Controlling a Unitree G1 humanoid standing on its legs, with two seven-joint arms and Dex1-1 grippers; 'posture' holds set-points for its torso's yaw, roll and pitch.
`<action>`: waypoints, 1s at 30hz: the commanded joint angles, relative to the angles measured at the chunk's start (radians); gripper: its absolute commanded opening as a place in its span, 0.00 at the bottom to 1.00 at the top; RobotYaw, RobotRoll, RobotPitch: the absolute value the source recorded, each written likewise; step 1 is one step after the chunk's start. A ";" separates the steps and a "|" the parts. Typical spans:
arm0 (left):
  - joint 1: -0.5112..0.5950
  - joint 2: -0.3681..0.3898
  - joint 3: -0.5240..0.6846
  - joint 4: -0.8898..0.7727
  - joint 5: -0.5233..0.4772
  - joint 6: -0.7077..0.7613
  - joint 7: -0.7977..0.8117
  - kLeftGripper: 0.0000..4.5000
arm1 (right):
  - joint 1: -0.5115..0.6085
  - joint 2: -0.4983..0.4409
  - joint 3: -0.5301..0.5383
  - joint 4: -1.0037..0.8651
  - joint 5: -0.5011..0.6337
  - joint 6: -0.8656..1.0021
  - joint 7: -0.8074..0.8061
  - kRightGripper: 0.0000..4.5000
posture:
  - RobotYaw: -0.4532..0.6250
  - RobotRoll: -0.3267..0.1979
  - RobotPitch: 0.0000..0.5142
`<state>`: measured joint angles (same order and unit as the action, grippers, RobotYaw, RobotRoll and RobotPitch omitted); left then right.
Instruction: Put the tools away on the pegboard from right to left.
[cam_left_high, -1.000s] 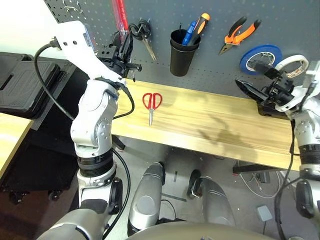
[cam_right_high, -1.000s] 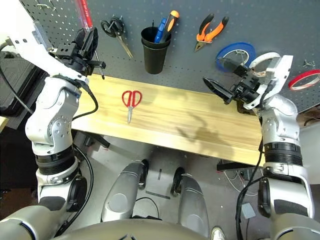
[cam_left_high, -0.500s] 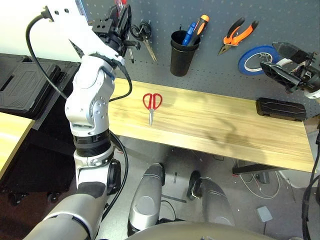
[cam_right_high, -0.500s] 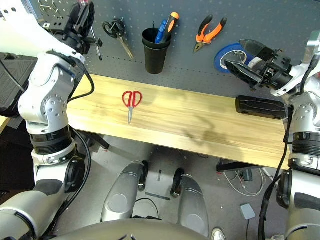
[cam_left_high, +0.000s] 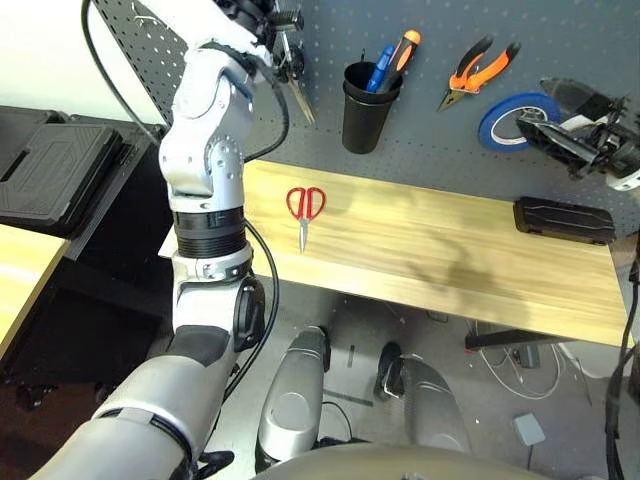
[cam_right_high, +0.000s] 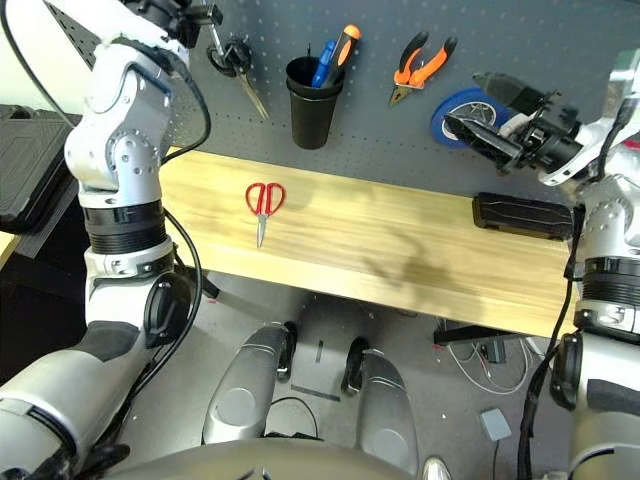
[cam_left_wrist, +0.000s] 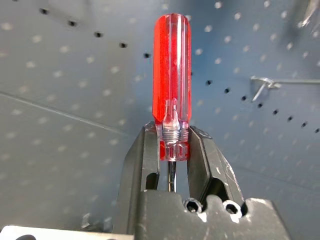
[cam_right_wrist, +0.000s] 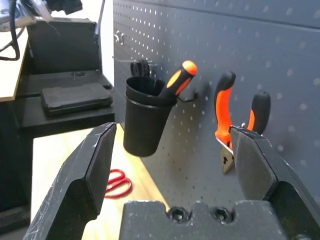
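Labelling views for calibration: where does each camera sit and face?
Head stereo: looks down over the bench at the pegboard; both silver arms show.
Left wrist: faces pegboard; left gripper clamps the red-handled screwdriver.
Right wrist: along pegboard; open right gripper.
Shared with head: orange-handled pliers, black cup, red-handled scissors.
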<state>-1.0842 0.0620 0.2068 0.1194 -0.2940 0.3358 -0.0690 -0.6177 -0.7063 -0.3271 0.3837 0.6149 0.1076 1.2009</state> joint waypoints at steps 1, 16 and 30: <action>-0.038 -0.040 -0.023 0.095 0.007 -0.079 0.002 0.18 | -0.009 0.012 0.001 -0.007 -0.016 -0.027 -0.007 1.00 | 0.58 0.62 0.33; -0.158 -0.088 -0.041 0.457 0.034 -0.303 -0.036 0.18 | 0.007 0.066 0.014 -0.061 -0.038 -0.058 -0.043 1.00 | 0.56 0.62 0.33; -0.184 -0.072 -0.074 0.637 0.124 -0.420 -0.026 0.18 | 0.030 0.070 0.016 -0.127 -0.033 -0.026 -0.070 1.00 | 0.54 0.62 0.33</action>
<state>-1.2508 -0.0139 0.1518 0.7310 -0.1922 -0.0707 -0.0957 -0.6023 -0.6341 -0.3150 0.2743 0.5776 0.0745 1.1316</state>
